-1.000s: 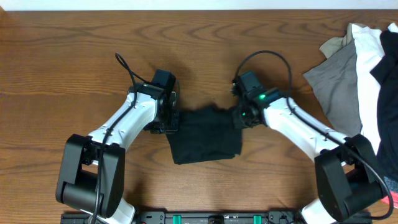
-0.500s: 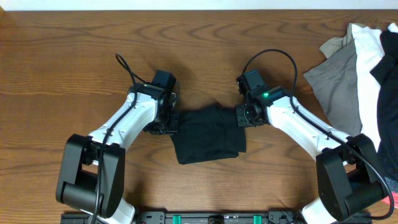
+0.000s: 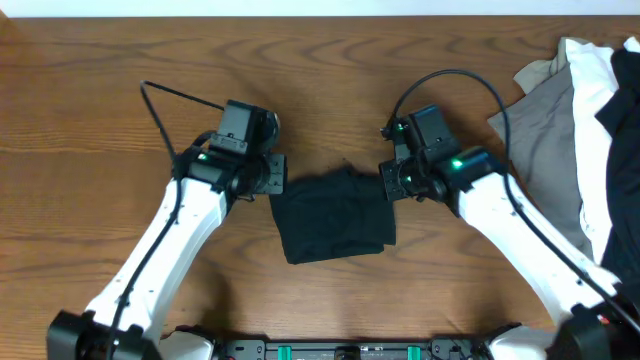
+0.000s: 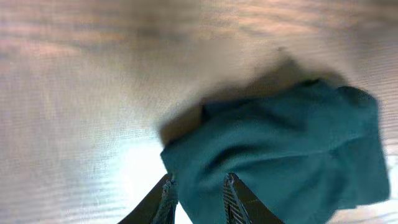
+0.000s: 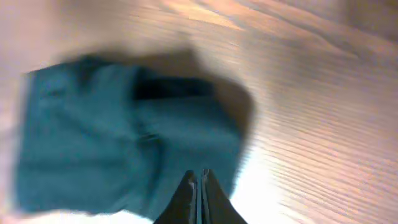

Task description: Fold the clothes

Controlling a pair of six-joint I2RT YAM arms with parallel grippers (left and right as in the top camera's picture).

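Observation:
The handled garment (image 3: 335, 213) is plain black and lies folded into a small, roughly square bundle on the wooden table between my two arms. It looks dark teal in the left wrist view (image 4: 286, 155) and the right wrist view (image 5: 118, 137). No lettering or emblem shows. My left gripper (image 3: 273, 181) hovers at its left edge; in the left wrist view its jaws (image 4: 199, 190) are open over the fabric and hold nothing. My right gripper (image 3: 391, 183) is at the bundle's upper right edge; in its own view it (image 5: 199, 183) is shut and empty.
A pile of other clothes lies at the right edge of the table: grey (image 3: 540, 130), white (image 3: 592, 110) and black (image 3: 625, 95). Bare wooden table (image 3: 100, 100) extends to the left and back. A black rail runs along the front edge (image 3: 340, 350).
Both arms have risen. The black bundle stays put, slightly flatter and squarer.

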